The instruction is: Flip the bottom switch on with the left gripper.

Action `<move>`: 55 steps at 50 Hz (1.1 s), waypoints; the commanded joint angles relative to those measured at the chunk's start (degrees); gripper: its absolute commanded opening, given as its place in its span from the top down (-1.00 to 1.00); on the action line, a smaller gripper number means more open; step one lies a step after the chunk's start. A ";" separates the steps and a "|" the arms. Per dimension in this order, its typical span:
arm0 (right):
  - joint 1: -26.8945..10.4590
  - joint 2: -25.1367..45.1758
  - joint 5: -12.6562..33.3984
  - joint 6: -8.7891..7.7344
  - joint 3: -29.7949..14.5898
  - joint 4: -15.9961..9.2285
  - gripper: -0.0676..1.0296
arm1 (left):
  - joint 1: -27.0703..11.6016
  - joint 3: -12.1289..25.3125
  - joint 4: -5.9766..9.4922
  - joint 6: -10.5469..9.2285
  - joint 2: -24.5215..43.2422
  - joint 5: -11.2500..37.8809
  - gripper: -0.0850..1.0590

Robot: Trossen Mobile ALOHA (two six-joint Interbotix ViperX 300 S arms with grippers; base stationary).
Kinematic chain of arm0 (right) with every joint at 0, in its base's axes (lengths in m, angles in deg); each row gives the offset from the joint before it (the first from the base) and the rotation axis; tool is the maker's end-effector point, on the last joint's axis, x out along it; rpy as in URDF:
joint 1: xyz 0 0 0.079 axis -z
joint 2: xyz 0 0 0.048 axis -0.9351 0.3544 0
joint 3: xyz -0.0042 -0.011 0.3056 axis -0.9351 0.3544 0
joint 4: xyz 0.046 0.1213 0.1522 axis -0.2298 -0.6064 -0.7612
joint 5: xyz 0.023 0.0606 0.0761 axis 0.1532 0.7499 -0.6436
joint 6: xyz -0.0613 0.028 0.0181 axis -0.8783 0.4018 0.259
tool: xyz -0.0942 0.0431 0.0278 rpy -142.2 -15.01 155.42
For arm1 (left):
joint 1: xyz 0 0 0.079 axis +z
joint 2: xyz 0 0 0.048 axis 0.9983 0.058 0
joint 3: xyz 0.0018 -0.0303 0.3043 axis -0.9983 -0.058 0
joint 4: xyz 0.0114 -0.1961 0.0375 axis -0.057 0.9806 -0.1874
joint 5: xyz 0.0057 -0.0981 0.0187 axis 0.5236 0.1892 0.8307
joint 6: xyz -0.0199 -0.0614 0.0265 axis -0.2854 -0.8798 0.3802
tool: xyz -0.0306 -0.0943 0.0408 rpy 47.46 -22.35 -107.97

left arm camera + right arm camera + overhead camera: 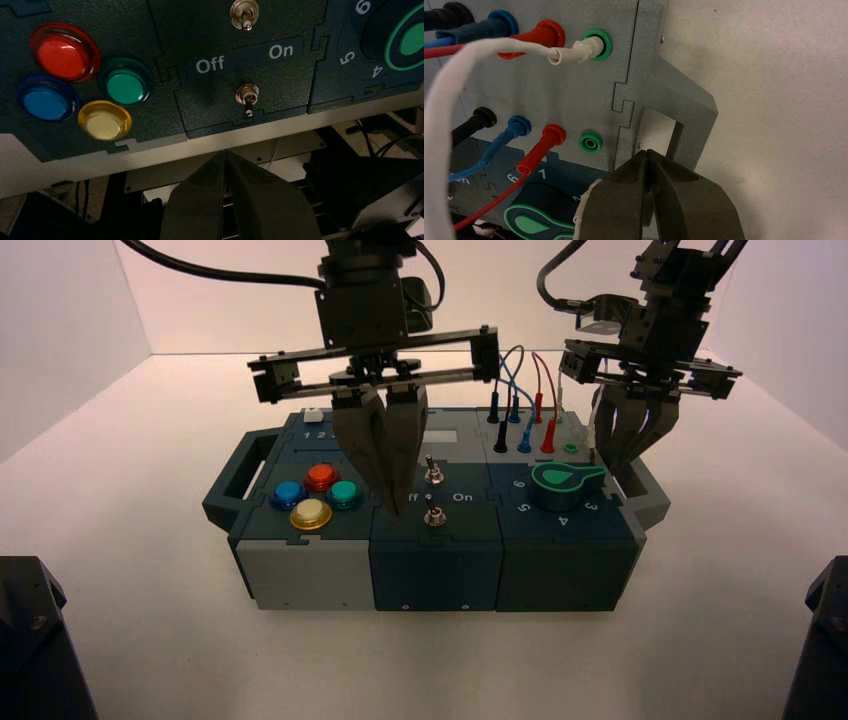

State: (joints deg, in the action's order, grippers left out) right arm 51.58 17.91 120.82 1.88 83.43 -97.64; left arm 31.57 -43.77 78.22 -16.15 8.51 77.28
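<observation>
Box (435, 575) sits on the table (150, 640) in the high view, a handle (229, 480) at each side. Left gripper (400, 510) hangs over it, between the four buttons (311, 497) and the bottom switch (434, 517), the lower of two toggles in the middle panel. Its fingers are closed together and hide part of the panels behind. Right gripper (614, 468) waits at the box's right side, by the knob (560, 486).

In the left wrist view, the left gripper's closed tips are near the bottom switch but apart from it. The switch stands in its nut collar near the Off and On lettering; which way it is set I cannot tell. The top switch (245, 14) is across the lettering. Red, blue, green and yellow buttons cluster beside this panel.

In the right wrist view, black, blue and red plugs (544, 147) fill sockets, and a white plug (581, 51) sits in a green one. Its white wire (441, 120) crosses in front of the box. The right gripper's fingers are pressed together too.
</observation>
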 commanded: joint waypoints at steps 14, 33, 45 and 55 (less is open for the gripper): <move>-2.20 0.44 -0.35 -0.97 0.79 0.70 0.92 | -0.35 1.23 -0.26 -0.44 0.62 -1.85 0.91; -2.20 0.00 -0.35 -0.97 0.97 0.70 0.92 | -0.35 1.85 -0.70 -0.26 1.58 -2.11 0.91; -2.20 0.00 -0.35 -0.97 0.97 0.70 0.92 | -0.44 3.08 -0.79 -0.18 2.37 -2.11 0.91; -2.20 0.00 -0.35 -0.97 0.97 0.70 0.92 | -0.35 3.60 -0.79 -0.09 2.81 -2.11 0.91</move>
State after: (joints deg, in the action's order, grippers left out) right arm 51.49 17.38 120.82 1.88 83.61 -97.55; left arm 31.30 -41.40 77.52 -16.06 11.94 75.09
